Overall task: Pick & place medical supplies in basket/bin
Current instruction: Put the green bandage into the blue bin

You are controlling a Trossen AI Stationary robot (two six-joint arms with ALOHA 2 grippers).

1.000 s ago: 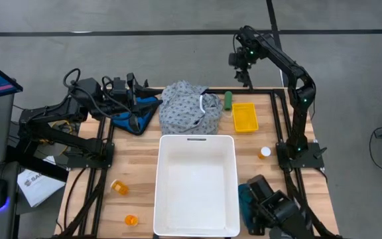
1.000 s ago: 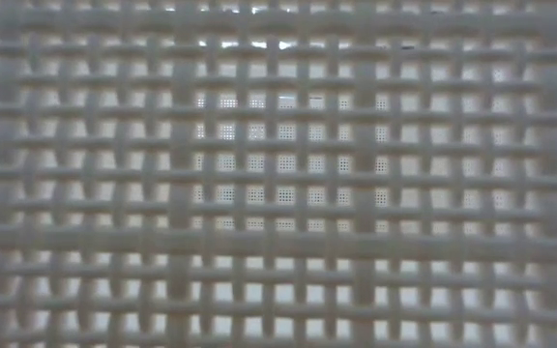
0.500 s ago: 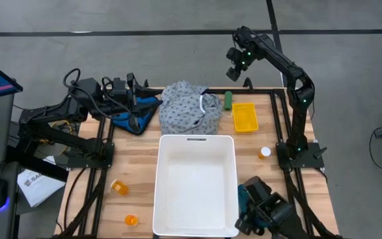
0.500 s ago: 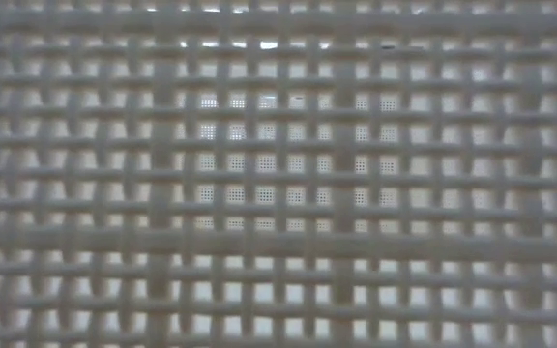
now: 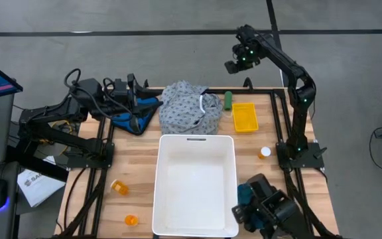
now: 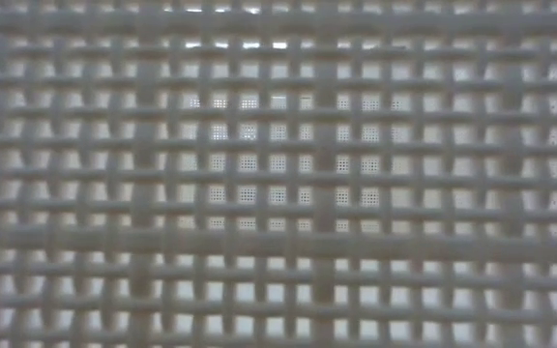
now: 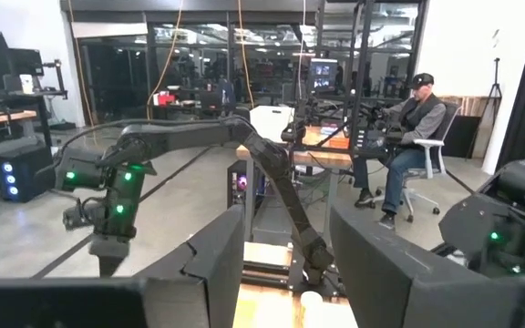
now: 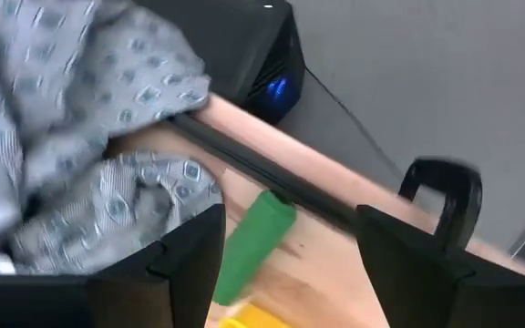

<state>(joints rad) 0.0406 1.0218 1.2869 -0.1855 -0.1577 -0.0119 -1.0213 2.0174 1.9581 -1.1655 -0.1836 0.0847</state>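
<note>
Filling the frame's lower centre, the white basket [image 5: 195,182] sits empty. Above it lies the crumpled dotted garment [image 5: 190,106]: soft, light, best pinched at a fold. Right gripper [image 5: 233,66] hovers upper right, fingers parted, empty. Left gripper [image 7: 285,273] likewise. No writing is legible.

Right claw [image 5: 236,64] raised high on an outstretched arm, fingers [image 8: 185,264] apart, empty. Left claw [image 5: 132,99] high, fingers [image 7: 208,273] parted, empty.
</note>
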